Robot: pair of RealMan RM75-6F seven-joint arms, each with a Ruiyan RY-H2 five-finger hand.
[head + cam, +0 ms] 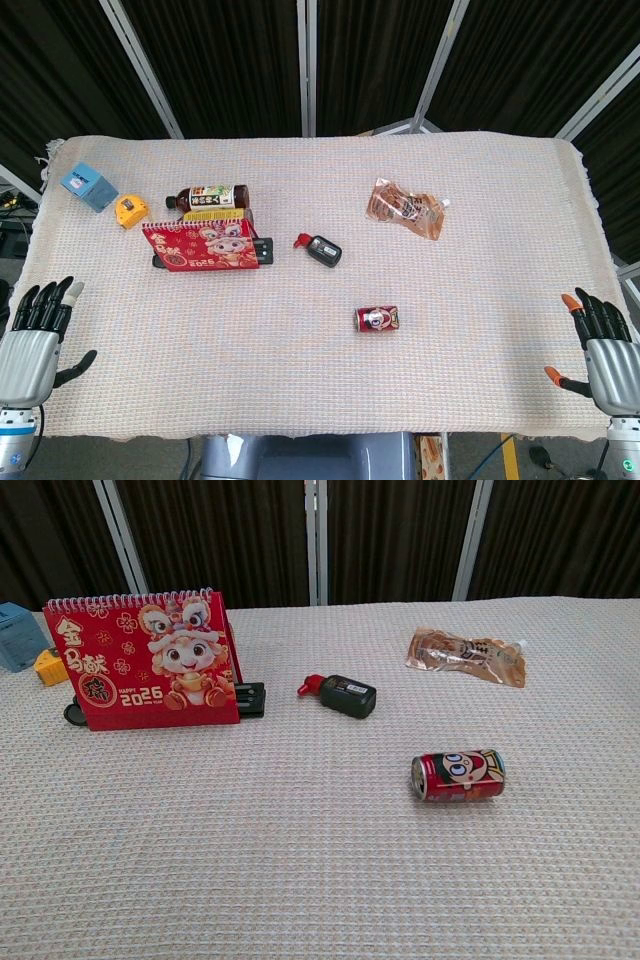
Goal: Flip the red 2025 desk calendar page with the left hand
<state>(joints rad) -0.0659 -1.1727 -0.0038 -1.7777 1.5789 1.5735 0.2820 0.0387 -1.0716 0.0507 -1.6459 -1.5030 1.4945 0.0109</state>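
Note:
The red 2025 desk calendar (200, 246) (150, 662) stands upright on the left part of the table, its cover with a cartoon lion facing me and its spiral binding on top. My left hand (35, 340) hovers at the table's near left edge, fingers apart and holding nothing, well short of the calendar. At the near right edge is my right hand (603, 345), also with fingers spread and nothing in it. Neither hand shows in the chest view.
A dark bottle (208, 196) lies behind the calendar. A yellow tape measure (128, 210) (50, 667) and blue box (88, 186) (18, 635) sit far left. A black device (318, 248) (342, 694), red can (377, 319) (459, 775) and brown pouch (406, 208) (466, 655) lie mid-table.

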